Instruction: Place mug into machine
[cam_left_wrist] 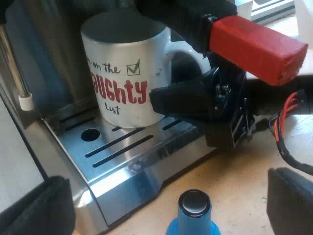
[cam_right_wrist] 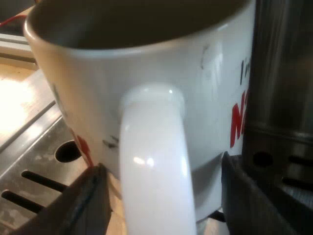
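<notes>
My left claw is spread wide and holds nothing. It hangs over the bench by the blue tamper. The mug looks to stand on the machine's metal tray. My right claw is spread around the mug's white handle, not squeezing it. I think it should slide straight back, slowly, so nothing bumps the mug.
</notes>
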You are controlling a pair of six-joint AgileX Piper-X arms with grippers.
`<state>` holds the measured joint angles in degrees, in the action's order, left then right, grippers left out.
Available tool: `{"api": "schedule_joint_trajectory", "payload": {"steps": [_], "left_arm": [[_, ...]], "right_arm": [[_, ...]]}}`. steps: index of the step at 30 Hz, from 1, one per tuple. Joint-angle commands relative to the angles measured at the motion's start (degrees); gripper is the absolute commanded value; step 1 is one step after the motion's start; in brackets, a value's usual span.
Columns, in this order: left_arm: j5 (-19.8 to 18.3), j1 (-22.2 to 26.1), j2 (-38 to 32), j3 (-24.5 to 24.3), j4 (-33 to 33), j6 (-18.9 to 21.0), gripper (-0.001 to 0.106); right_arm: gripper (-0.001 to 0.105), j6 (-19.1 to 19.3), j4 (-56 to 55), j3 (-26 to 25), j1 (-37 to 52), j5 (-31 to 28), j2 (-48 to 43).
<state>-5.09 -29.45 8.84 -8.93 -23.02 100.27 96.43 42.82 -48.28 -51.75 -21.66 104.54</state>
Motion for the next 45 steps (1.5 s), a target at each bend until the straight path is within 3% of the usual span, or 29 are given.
{"api": "schedule_joint_trajectory", "payload": {"steps": [1, 6, 13, 23, 39, 42, 43, 44, 45], "left_arm": [[0.14, -0.17, 0.19, -0.02, 1.15, 0.09, 0.081], [0.14, -0.17, 0.19, -0.02, 2.23, 0.09, 0.081], [0.14, -0.17, 0.19, -2.37, 2.23, 0.09, 0.081], [0.14, -0.17, 0.08, -10.63, -8.28, -0.30, 0.081], [-0.11, -0.17, -0.04, -19.49, -14.52, -0.30, 0.081], [-1.30, -0.17, -0.04, -20.21, -14.50, -0.30, 0.081], [-3.32, -0.17, -0.15, -21.50, -14.50, -0.30, 0.081], [-3.59, -0.17, -0.16, -22.04, -14.50, -0.30, 0.081], [-3.73, -0.17, -0.15, -22.43, -14.50, -0.30, 0.081]], "right_arm": [[0.054, -0.24, -7.31, -0.28, -1.05, -1.38, -3.15], [0.054, -1.48, -21.81, -0.28, -3.99, -7.15, -9.27], [0.054, -1.48, -33.19, -0.28, -6.60, -9.57, -14.77], [0.054, -1.96, -46.34, -0.28, -11.46, -15.23, -23.81], [0.054, -1.96, -49.99, -0.28, -20.47, -19.26, -37.92], [0.044, -1.96, -49.31, -0.28, -21.26, -19.26, -40.39], [0.041, -1.96, -49.31, -0.28, -21.28, -19.26, -40.39], [0.029, -1.96, -47.31, -0.28, -21.26, -18.46, -41.54], [0.023, -1.96, -46.49, -0.28, -21.26, -18.23, -41.74]]}}
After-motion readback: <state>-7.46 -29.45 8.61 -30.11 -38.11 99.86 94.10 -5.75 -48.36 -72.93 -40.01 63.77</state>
